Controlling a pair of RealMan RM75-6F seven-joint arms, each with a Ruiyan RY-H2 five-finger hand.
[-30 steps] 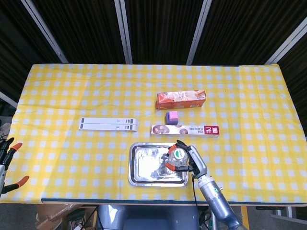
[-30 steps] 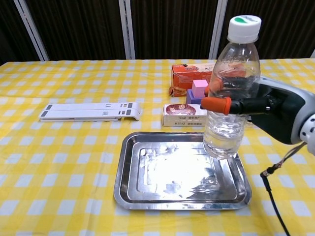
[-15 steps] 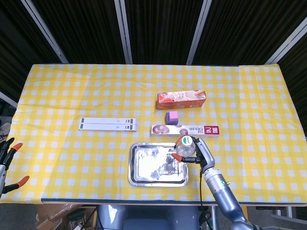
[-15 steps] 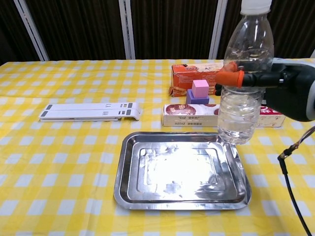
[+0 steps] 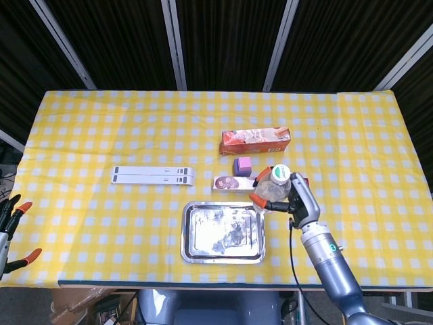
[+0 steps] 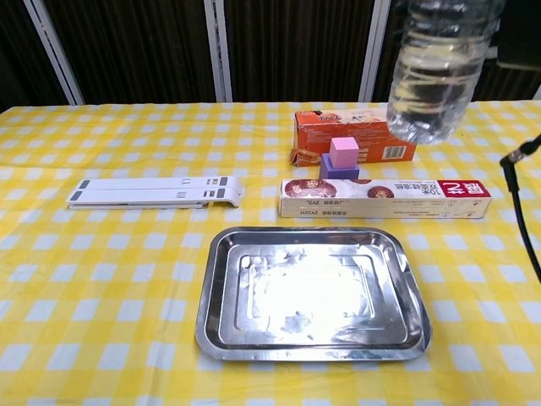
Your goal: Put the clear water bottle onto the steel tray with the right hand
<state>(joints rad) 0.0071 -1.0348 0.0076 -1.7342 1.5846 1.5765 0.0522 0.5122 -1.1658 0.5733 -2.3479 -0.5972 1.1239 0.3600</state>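
The clear water bottle (image 5: pixel 277 187) with a white and green cap is upright in the air, gripped from the side by my right hand (image 5: pixel 298 198). In the head view it hangs over the right end of the long wrap box, beyond the back right corner of the steel tray (image 5: pixel 188 234). The chest view shows only the bottle's lower body (image 6: pixel 435 72) high at the top right, well above the table, with the tray (image 6: pixel 209 298) bare below and to its left. My left hand (image 5: pixel 9 229) sits at the table's front left edge with fingers apart, holding nothing.
A long wrap box (image 5: pixel 233 182) lies just behind the tray. A purple block (image 5: pixel 243 164) and an orange box (image 5: pixel 256 141) stand behind that. A flat white stand (image 5: pixel 153 175) lies to the left. A black cable (image 6: pixel 522 150) hangs from my right arm.
My right hand has carried the bottle up and back to the right, from over the tray's right side to above the wrap box. The left hand has not moved.
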